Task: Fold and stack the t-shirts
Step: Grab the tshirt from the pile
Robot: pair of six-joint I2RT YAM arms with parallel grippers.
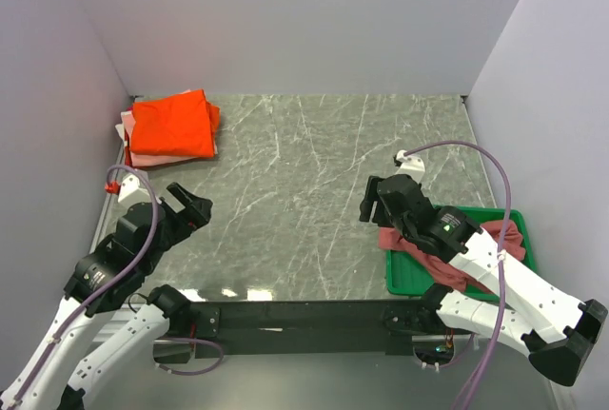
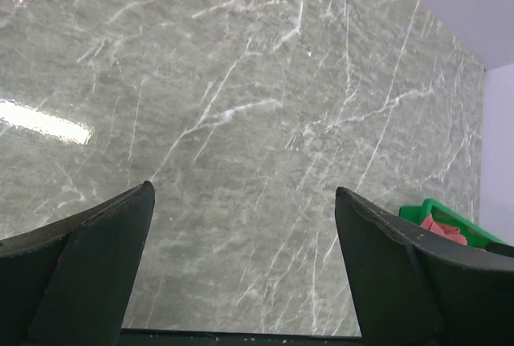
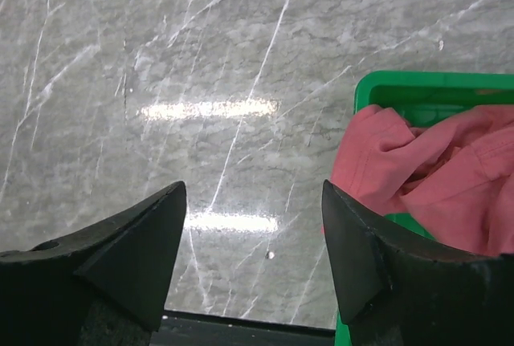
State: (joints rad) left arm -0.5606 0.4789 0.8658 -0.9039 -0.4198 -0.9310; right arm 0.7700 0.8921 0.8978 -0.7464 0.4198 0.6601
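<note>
A folded bright orange t-shirt [image 1: 173,124] lies on top of pale pink and white folded ones [image 1: 143,156] at the table's far left corner. A crumpled brick-red t-shirt [image 1: 422,247] lies in the green tray [image 1: 521,232] at the near right; it also shows in the right wrist view [image 3: 434,176]. My right gripper [image 1: 376,201] is open and empty, just left of the tray above bare table [image 3: 253,193]. My left gripper [image 1: 193,204] is open and empty at the near left, over bare table [image 2: 245,193].
The green tray's corner shows in the left wrist view [image 2: 434,211]. The marble tabletop [image 1: 304,172] is enclosed by grey walls at the back and both sides. A black rail [image 1: 295,315] runs along the near edge between the arm bases.
</note>
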